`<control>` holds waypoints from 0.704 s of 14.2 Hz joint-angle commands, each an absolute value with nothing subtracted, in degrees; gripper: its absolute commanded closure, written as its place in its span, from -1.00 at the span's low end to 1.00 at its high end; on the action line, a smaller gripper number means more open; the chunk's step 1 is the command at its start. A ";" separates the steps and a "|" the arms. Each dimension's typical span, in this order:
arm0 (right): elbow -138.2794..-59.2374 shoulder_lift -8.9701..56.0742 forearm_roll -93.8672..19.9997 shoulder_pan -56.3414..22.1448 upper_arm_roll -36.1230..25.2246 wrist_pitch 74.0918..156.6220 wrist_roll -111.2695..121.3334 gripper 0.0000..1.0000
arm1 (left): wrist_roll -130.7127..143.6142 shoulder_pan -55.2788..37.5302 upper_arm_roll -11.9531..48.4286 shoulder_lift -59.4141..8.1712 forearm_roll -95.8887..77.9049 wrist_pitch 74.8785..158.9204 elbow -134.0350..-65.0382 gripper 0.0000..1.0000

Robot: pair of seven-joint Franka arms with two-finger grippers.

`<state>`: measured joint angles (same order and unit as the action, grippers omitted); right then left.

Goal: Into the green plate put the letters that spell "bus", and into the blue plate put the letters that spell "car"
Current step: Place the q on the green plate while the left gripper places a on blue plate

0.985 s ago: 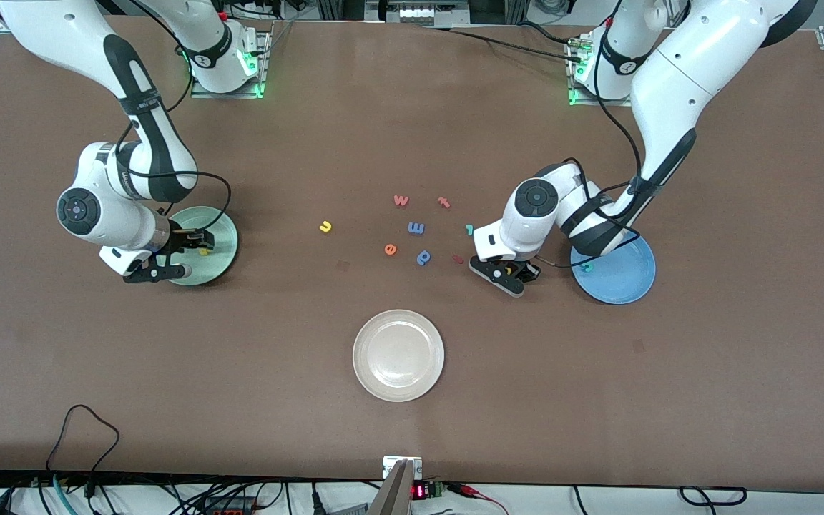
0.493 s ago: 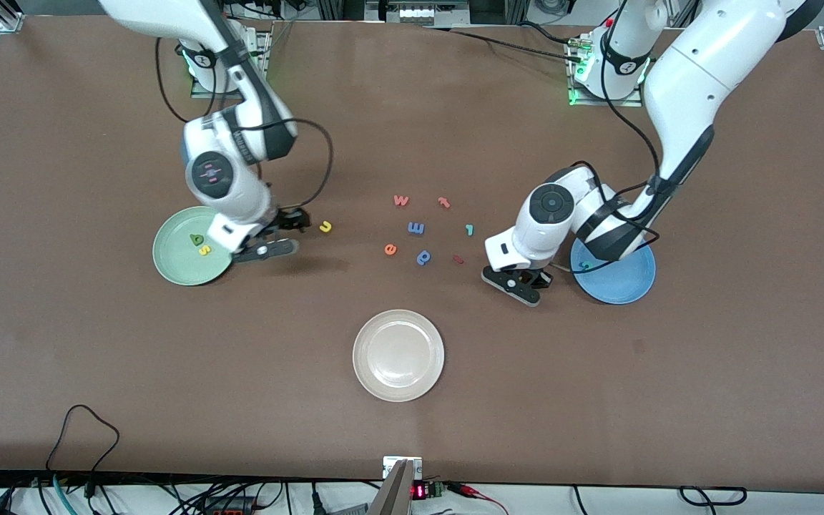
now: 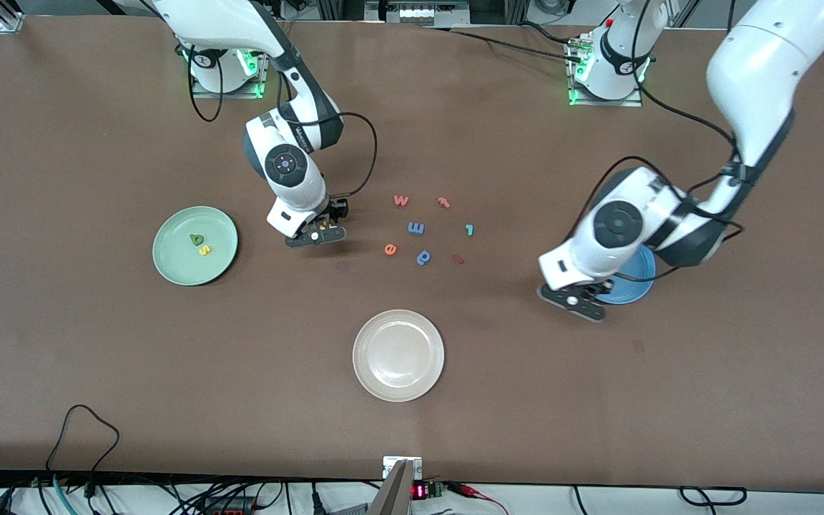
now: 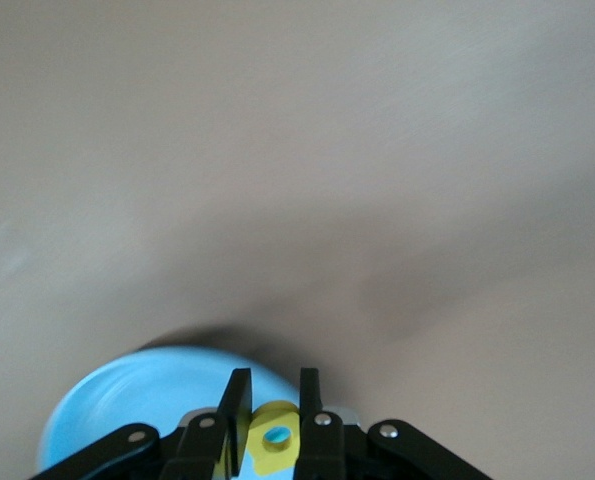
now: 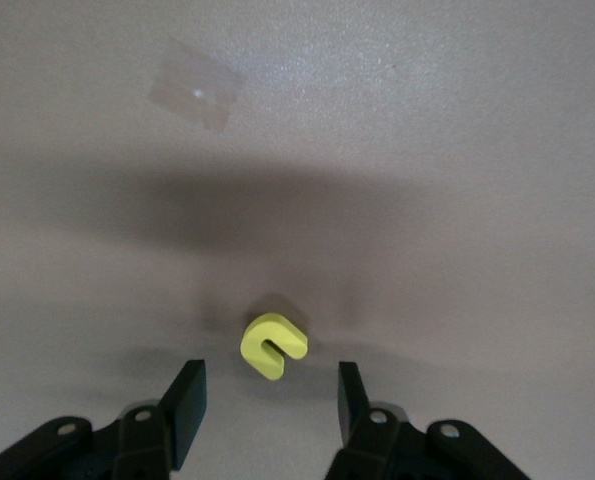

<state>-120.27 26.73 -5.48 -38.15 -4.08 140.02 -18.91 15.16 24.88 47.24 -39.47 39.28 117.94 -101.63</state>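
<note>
The green plate holds the dark green "b" and the yellow "s". My right gripper is low over the yellow "u". It is open, and the "u" lies on the table just ahead of its fingertips, untouched. My left gripper is shut on the yellow "a". It hangs at the edge of the blue plate. The teal "r" lies among the loose letters. The arm hides the "c".
Between the two grippers lie an orange "w", a red "t", a blue "m", an orange "e", a blue "p" and a small red piece. A cream plate sits nearer the camera.
The right gripper left the green plate and came down over the "u". The left gripper closed on the "a" and carried it toward the blue plate.
</note>
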 commanded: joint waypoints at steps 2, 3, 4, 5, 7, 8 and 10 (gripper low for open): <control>-119.97 26.89 -6.24 -38.76 -4.83 140.98 -19.60 -0.24 | 11.86 31.72 49.48 -39.46 39.81 114.17 -104.84 0.53; -119.97 26.98 -6.24 -38.59 -4.83 141.59 -19.60 -0.24 | 11.78 32.42 49.48 -39.72 39.81 114.34 -105.38 0.51; -120.06 27.50 -6.24 -38.58 -4.83 142.29 -19.60 -0.23 | 11.86 32.87 49.40 -39.81 39.81 114.69 -106.25 0.39; -119.97 28.03 -6.24 -38.58 -4.83 143.16 -19.60 -0.21 | 11.87 33.05 49.39 -39.90 39.81 114.70 -106.61 0.11; -119.97 29.00 -6.24 -38.58 -4.75 144.75 -19.60 -0.21 | 11.87 33.14 49.57 -39.82 39.81 114.09 -106.61 -1.00; -119.88 29.44 -6.24 -38.67 -4.75 145.19 -19.69 -0.21 | 12.65 33.05 50.01 -39.64 39.81 113.91 -106.61 -1.00; -119.88 29.62 -6.59 -38.58 -4.75 145.37 -19.60 -0.19 | 16.06 32.96 52.89 -39.64 39.73 112.25 -106.52 -1.00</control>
